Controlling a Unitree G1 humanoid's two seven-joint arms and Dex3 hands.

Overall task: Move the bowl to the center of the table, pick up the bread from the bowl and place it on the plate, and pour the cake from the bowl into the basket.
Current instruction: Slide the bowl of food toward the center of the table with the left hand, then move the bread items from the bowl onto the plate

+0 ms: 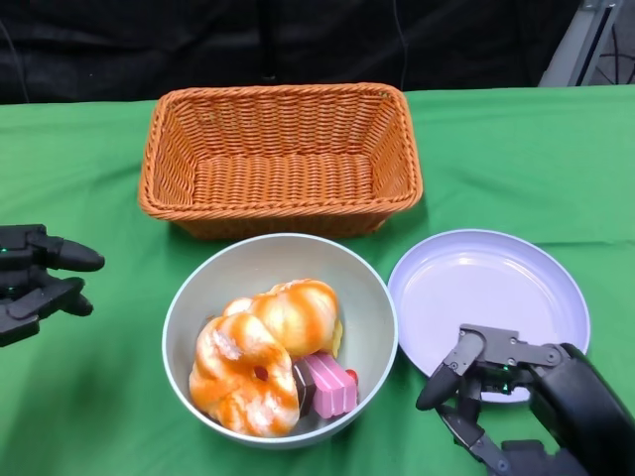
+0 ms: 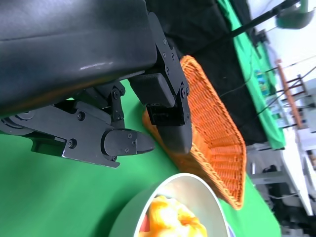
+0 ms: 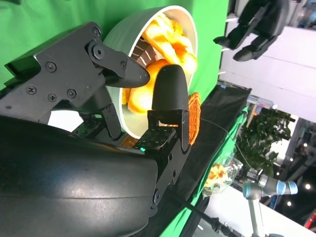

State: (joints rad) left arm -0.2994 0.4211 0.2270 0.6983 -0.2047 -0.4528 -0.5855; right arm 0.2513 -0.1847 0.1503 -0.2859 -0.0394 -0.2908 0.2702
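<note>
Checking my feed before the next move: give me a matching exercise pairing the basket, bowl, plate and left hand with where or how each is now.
Things:
1. basket
2. bowl
3. plate
4. left hand

States:
a. holds the bread and the cake
b. empty, behind the bowl
c. open, off to the bowl's left
d. bare, with the right hand at its near rim

Pairs: 1-b, 2-a, 3-d, 4-c

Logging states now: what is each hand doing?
Left hand: open, holding nothing.
Right hand: nearly closed, holding nothing, over the plate edge.
</note>
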